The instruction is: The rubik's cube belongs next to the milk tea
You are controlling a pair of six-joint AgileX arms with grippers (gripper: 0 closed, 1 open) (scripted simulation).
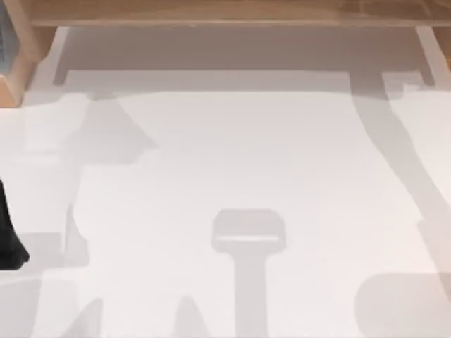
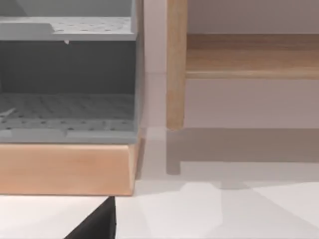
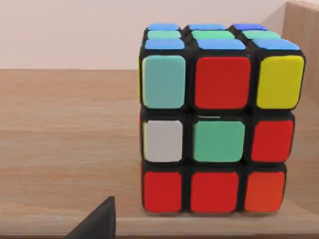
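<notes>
Standing on a wooden shelf (image 3: 60,149), the rubik's cube (image 3: 217,119) is facing the right gripper's camera close up; whether either gripper's fingers are apart cannot be told.

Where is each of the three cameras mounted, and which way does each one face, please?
Top view: above the table, looking down; a dark part of the left arm sits at its left edge.
Left wrist view: on the left arm's wrist, facing a grey perforated shelf unit on a wooden base and a wooden post.
Right wrist view: on the right arm's wrist, close to the rubik's cube standing on a wooden surface.
Shared: top and left wrist views both show the white tabletop.
</notes>
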